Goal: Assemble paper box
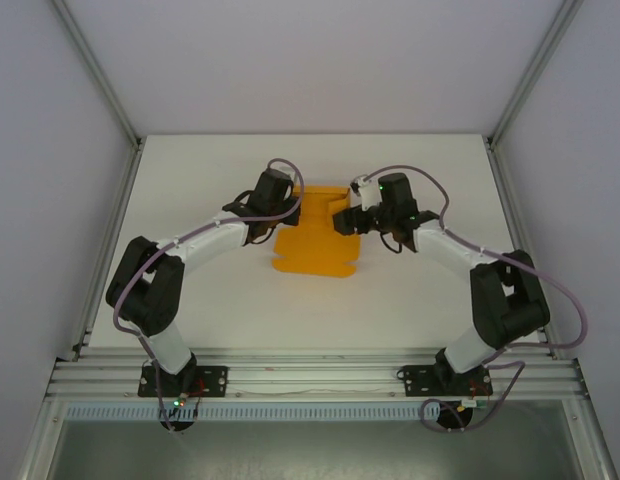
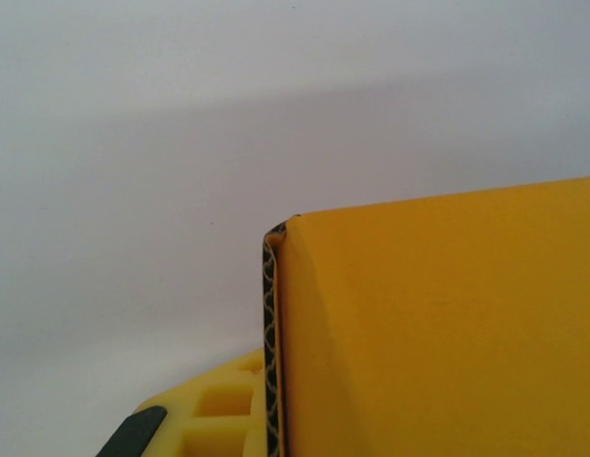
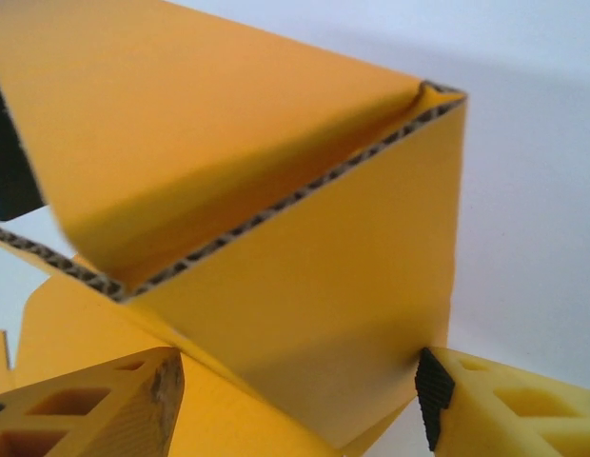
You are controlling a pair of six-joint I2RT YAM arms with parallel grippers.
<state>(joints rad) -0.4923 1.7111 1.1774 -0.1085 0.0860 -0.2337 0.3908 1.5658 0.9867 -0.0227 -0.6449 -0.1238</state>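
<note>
Looking down from above, I have the box (image 1: 315, 250) near the middle of the table (image 1: 410, 300). Its near part lies flat and its far part is raised between the two arms. The left gripper (image 1: 282, 222) sits at the box's left side and the right gripper (image 1: 342, 220) at its right, facing each other across it. I read that as one side anchoring while the other folds.

In the left wrist view the jaws are closed down tight. One finger (image 2: 195, 419) shows just beside the cut edge of an upright flap (image 2: 438, 333), and the flap hides the other. I judge the card is pinched between them to hold that wall up.

In the right wrist view the jaws stand wide, straddling a folded panel (image 3: 314, 276) without clamping it. The pad (image 3: 433, 390) on one side looks to touch the panel's lower corner; on the other side I cannot tell. I take this as lining up to press the panel in against the wall. The card is corrugated and looks springy, so I'd expect the wall to drop if the left grip lets go.
</note>
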